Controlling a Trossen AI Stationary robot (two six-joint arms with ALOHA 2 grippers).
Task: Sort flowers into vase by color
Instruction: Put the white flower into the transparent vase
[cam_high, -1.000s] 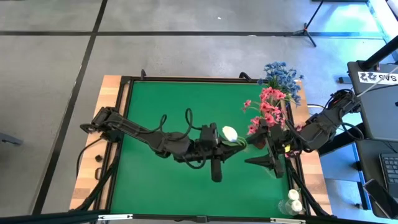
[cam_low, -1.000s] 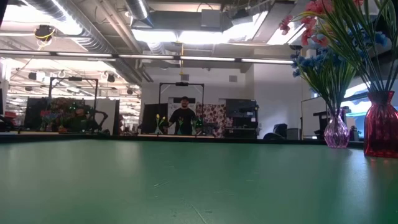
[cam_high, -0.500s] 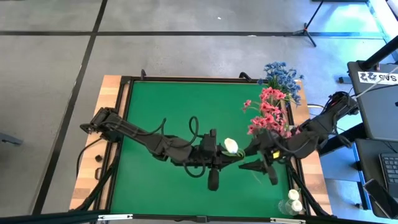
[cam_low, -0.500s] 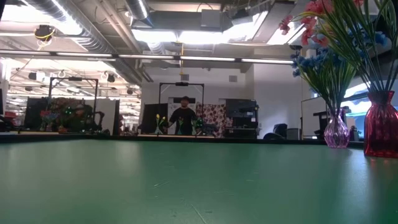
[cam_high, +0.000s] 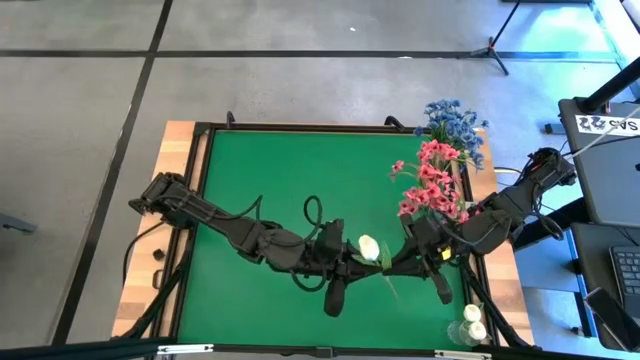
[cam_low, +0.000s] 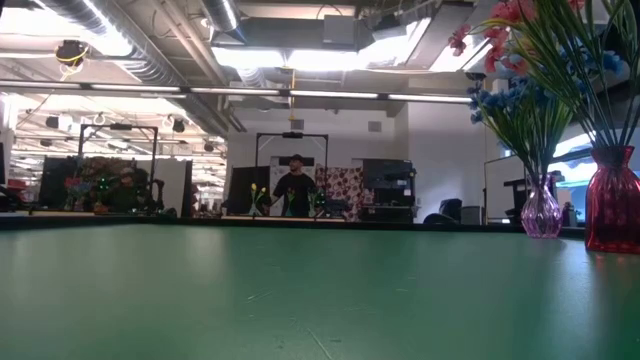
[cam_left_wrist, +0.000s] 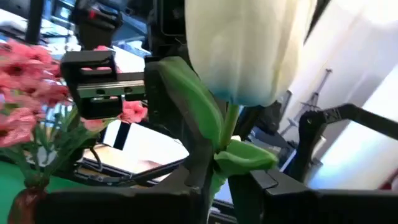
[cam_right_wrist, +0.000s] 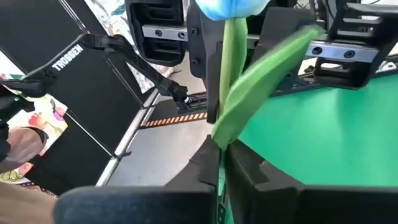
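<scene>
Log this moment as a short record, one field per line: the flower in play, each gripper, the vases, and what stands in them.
flower in play: white tulip, held above the green mat between the two grippers
right gripper: shut on the tulip's green stem
left gripper: at the same stem, just under the bloom; grip unclear
red vase: pink flowers
pink-purple vase: blue flowers
other white buds: near front right corner

Two vases stand at the surface's three o'clock edge: one red (cam_low: 612, 200), one pink (cam_low: 541, 211). One white tulip (cam_high: 369, 246) is held mid-surface.
</scene>
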